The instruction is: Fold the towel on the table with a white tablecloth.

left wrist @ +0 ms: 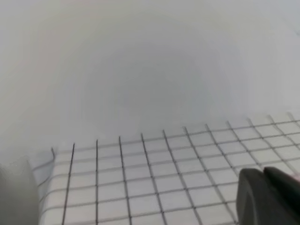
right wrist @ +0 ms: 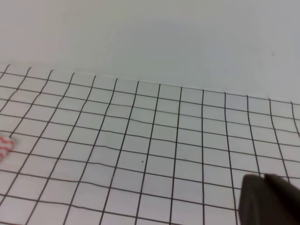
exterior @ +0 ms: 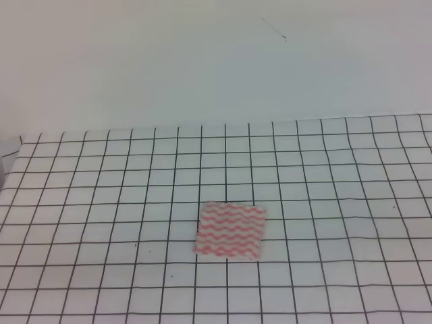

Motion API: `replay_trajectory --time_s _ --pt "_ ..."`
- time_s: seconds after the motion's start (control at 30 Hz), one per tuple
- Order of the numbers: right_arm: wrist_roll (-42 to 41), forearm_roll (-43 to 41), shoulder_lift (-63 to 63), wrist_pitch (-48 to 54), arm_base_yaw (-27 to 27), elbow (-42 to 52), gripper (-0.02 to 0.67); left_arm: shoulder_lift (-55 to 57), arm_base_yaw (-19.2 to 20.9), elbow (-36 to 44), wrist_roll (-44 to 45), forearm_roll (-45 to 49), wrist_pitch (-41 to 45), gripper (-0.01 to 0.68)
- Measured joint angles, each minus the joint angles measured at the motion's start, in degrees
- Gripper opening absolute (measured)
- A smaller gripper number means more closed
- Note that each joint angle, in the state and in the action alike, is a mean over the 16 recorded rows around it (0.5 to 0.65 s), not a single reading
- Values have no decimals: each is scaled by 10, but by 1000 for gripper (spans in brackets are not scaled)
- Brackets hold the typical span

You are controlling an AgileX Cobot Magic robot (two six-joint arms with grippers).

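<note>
The towel [exterior: 230,231], red-pink and white with wavy stripes, lies flat as a rough square about two grid squares wide. It rests on the white gridded tablecloth [exterior: 101,202] of the table, just below the middle of the exterior high view. Neither arm appears in that view. In the left wrist view only a dark finger [left wrist: 267,197] of my left gripper shows at the bottom right, with a pink sliver of the towel beside it at the right edge. The right wrist view shows a dark finger [right wrist: 269,199] at its bottom right, and a corner of the towel [right wrist: 4,145] at the far left edge.
A plain pale wall [exterior: 216,61] rises behind the table's far edge. The tablecloth's left edge [left wrist: 51,159] drops off in the left wrist view, with a blurred grey shape [left wrist: 16,192] beside it.
</note>
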Motion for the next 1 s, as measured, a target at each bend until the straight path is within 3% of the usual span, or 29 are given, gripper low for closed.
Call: replay_trajectory --time_s 0.33,0.67,1.0 --pt "0 1 0 0 0 0 -2 -117 0 138 -195 204 -8 -1" --pt "0 1 0 -1 0 0 -2 -134 0 156 -217 218 52 -1" --pt "0 1 0 -1 0 0 -2 -134 0 156 -218 219 54 -1"
